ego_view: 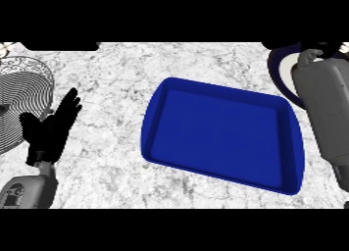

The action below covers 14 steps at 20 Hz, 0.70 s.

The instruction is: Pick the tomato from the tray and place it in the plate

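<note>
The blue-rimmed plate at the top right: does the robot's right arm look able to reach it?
Probably yes. The right forearm stretches beside the blue tray and lies over the plate, with nothing blocking it; its far end is mostly hidden.

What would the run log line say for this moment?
left hand open, resting | right forearm reaching over plate | blue tray empty | tomato unseen

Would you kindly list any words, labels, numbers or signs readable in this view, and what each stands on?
None can be read: the blue tray, the plate at top right, the wire rack at left, the marble counter and both forearms carry no text.
</note>
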### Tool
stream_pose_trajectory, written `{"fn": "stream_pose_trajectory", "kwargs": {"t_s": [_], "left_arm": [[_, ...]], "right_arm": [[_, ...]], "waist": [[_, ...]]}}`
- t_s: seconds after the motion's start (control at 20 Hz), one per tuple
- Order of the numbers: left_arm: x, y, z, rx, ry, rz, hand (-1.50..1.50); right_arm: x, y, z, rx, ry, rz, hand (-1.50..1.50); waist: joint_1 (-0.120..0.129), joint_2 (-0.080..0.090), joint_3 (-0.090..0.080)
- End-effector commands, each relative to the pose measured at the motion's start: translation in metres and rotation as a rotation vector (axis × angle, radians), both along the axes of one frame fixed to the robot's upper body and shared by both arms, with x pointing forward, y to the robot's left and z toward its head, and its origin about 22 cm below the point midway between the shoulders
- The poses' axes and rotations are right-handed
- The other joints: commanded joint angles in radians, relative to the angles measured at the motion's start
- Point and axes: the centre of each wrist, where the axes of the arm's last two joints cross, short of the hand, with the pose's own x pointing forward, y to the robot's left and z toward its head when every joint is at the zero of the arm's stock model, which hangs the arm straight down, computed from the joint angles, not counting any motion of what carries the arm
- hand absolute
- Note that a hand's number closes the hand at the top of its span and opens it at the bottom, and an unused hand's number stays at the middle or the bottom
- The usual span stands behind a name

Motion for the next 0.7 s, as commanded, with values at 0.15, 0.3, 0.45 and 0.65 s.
{"fn": "stream_pose_trajectory", "kwargs": {"t_s": [0.15, 0.3, 0.45, 0.65], "left_arm": [[-0.007, -0.001, -0.018, 0.003, -0.022, 0.009, 0.00], [-0.005, -0.009, -0.011, 0.004, 0.001, -0.016, 0.00], [0.004, -0.002, -0.004, 0.005, -0.005, -0.013, 0.00], [-0.005, 0.010, 0.003, 0.006, 0.008, -0.024, 0.00]], "right_arm": [[-0.003, -0.082, -0.014, 0.139, -0.036, -0.146, 1.50], [-0.010, -0.105, -0.035, 0.132, 0.003, -0.186, 1.50], [-0.005, -0.131, -0.037, 0.136, -0.006, -0.210, 1.50], [-0.025, -0.174, -0.068, 0.136, 0.041, -0.225, 1.50]], "waist": [[0.005, 0.007, 0.001], [0.005, 0.004, 0.001], [0.014, 0.009, 0.001], [0.017, 0.008, 0.002]]}}
